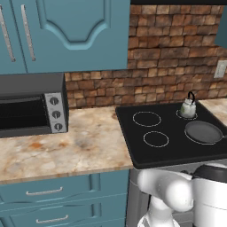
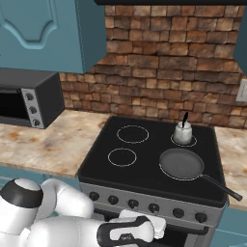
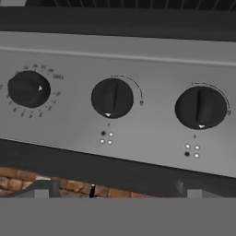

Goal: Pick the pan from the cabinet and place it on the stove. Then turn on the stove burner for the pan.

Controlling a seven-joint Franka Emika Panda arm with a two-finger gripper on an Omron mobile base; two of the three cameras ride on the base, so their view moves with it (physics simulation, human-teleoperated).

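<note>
The pan (image 2: 181, 163) sits flat on the stove (image 2: 144, 166), over the front burner on the side nearer the wall outlet, its long black handle pointing out past the front corner of the cooktop; in the left base view the pan (image 1: 203, 131) lies at the far right of the black glass. Just behind it a small silver kettle (image 2: 183, 132) with a black handle stands upright on the rear ring of the same side. The other 2 white rings are bare: a larger one at the back (image 2: 132, 133) and a smaller one in front (image 2: 122, 157). The arm reaches low in front of the stove, and the gripper (image 2: 157, 226) is held close below the grey front panel with its row of black knobs (image 2: 154, 208). The hand view looks straight at that panel, seen rolled over, with 3 knobs across it: one ringed by a dial scale (image 3: 28, 88) and 2 plainer ones (image 3: 112, 97) and (image 3: 201, 107), each with a small 4-dot diagram beside it. The jaws stand fully apart and grip nothing; no knob is touched. To the left, a toaster oven (image 1: 32, 104) rests on the marble table (image 1: 71, 146) under the closed teal cabinet (image 1: 66, 33).
</note>
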